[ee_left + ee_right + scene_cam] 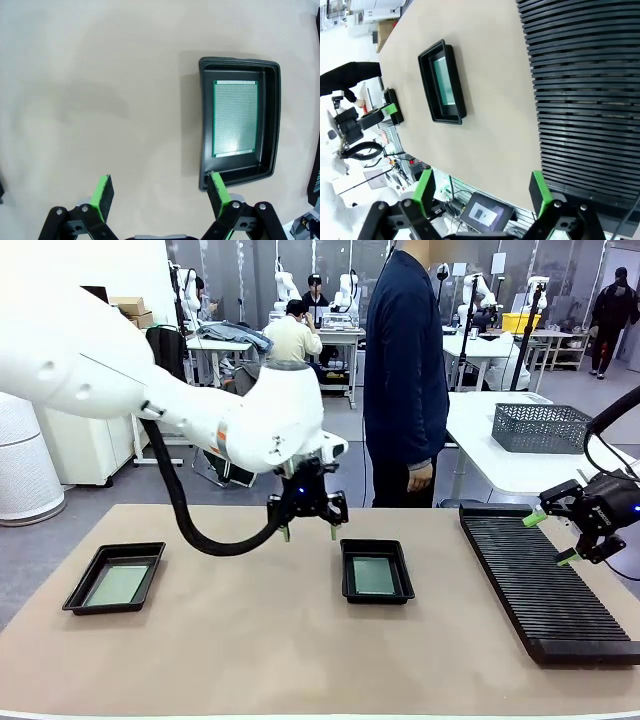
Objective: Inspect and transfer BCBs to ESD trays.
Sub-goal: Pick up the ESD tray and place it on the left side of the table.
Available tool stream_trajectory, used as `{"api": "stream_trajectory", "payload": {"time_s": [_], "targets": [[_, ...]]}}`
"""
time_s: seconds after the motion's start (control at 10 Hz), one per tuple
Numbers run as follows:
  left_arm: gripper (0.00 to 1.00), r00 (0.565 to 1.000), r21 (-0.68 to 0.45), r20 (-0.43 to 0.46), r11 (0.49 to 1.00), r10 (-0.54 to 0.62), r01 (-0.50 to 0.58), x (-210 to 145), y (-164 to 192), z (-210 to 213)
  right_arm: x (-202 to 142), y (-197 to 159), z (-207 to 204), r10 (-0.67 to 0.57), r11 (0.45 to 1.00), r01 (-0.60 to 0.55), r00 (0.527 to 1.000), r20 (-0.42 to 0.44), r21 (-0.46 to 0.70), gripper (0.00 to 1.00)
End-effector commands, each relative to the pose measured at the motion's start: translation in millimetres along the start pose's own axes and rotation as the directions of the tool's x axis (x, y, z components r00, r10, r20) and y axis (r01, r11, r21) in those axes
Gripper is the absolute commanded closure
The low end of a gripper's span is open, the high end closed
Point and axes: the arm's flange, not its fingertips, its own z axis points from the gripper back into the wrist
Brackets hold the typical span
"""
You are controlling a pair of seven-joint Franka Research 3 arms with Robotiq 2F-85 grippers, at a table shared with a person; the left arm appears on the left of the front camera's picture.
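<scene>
Two black ESD trays lie on the tan table, and each holds a green BCB flat inside. The left tray (78, 592) holds one board (118, 584). The middle tray (378, 598) holds the other board (374, 575). My left gripper (308, 530) hovers open just left of the middle tray, nothing between its pads. In the left wrist view that gripper (160, 182) is beside the tray (202, 125) and its board (235, 117). My right gripper (551, 538) hangs open over the ribbed rack. The right wrist view shows this gripper (482, 180) empty, with the middle tray (447, 120) farther off.
A long black ribbed rack (545, 590) (585, 90) runs along the table's right side. A grey mesh basket (540, 427) sits on a white table behind it. A person (405, 370) stands at the far edge, hand hanging down. Bare table lies between the trays.
</scene>
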Motion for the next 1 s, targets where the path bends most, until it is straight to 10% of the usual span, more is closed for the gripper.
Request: {"api": "stream_trajectory", "payload": {"time_s": [0.0,0.9], "targets": [[0.0,1.0,0.015,0.022,1.0,0.006,-0.006,12.4,-20.4,-17.5,-2.6,8.2,-5.8,0.006,1.0,-0.006,1.0,0.005,-0.015,0.0],[0.0,1.0,0.049,0.023,0.999,-0.018,0.016,18.2,-46.4,-90.6,-2.6,8.2,-5.8,0.006,1.0,-0.006,1.0,0.005,-0.015,0.0]]}}
